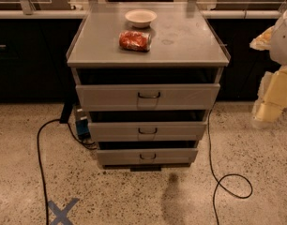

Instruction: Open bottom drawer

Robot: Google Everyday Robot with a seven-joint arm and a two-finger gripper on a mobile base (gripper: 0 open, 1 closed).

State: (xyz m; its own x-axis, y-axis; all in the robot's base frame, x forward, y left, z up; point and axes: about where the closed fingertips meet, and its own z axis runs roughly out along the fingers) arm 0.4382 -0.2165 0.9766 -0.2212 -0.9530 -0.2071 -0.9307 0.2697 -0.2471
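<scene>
A: Where is the bottom drawer (pixel 147 156) placed?
B: It is seen lowest of three in the grey cabinet (pixel 181 41), just above the speckled floor (pixel 129 196), with a dark handle (pixel 147 157) centred on it.
A: And the gripper (pixel 270 104)?
B: It is seen at the right edge, well apart from the drawer; it is fully open.

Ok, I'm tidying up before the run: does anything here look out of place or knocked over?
The red can lies on its side on the cabinet top, in front of the bowl. A black cable loops loose on the floor beside the bottom drawer. The gripper hangs at the right edge, apart from the cabinet.
</scene>
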